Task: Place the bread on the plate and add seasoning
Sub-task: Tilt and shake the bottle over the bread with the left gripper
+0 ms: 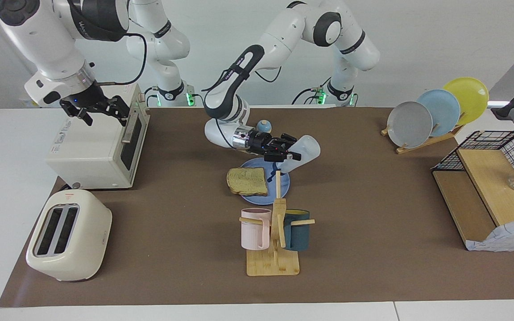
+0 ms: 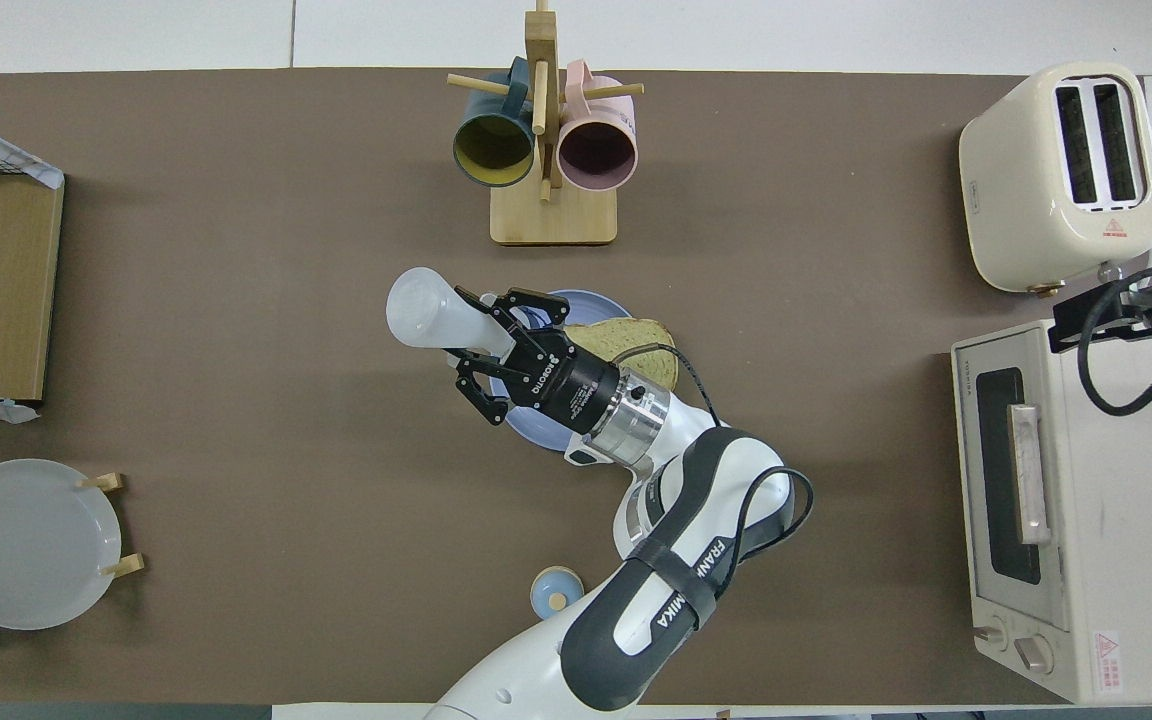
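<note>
The bread (image 1: 248,180) lies on the blue plate (image 1: 285,185) in the middle of the table, overhanging the rim toward the right arm's end. My left gripper (image 1: 289,152) is shut on the seasoning bottle (image 1: 305,150) and holds it over the plate. The bottle is tilted, with its dark cap end low over the plate and its base up. In the overhead view the left gripper (image 2: 484,340) and the bottle (image 2: 424,313) cover part of the plate (image 2: 591,300) and the bread (image 2: 644,340). My right gripper (image 1: 101,111) is open and empty and waits over the toaster oven (image 1: 98,147).
A mug rack (image 1: 275,243) with a pink and a dark mug stands farther from the robots than the plate. A toaster (image 1: 67,234) sits beside the toaster oven. A small bell (image 1: 263,126) stands nearer to the robots. A plate rack (image 1: 435,111) and a wire shelf (image 1: 489,187) are at the left arm's end.
</note>
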Controlling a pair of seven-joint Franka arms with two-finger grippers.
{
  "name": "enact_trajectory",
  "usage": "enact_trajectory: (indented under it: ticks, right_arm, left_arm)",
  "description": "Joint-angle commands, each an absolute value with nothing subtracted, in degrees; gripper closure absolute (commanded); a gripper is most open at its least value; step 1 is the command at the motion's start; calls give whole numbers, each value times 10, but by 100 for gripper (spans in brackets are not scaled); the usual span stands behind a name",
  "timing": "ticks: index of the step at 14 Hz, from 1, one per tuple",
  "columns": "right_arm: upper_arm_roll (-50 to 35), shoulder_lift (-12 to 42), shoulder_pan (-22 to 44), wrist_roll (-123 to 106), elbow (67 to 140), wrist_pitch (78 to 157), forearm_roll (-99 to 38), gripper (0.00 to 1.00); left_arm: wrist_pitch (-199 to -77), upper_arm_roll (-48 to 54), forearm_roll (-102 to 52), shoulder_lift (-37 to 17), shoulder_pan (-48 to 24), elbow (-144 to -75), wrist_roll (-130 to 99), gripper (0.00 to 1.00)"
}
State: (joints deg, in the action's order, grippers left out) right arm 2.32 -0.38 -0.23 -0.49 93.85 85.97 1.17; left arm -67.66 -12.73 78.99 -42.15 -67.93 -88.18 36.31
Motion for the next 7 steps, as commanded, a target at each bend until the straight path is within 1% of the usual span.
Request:
enact_trajectory:
  ticks: [1, 5, 7]
  right_arm:
    - [20, -12, -9, -19, 947, 863, 13, 0]
    - [20, -13, -8, -19, 947, 862, 13, 0]
    - [20, -13, -9, -19, 947, 862, 12, 0]
  left_arm:
    - [-678, -135, 803, -419, -683, -891, 368, 100]
    - [-729, -135, 830, -420, -655, -891, 368, 100]
    - [-732, -135, 824, -420, -663, -889, 369, 100]
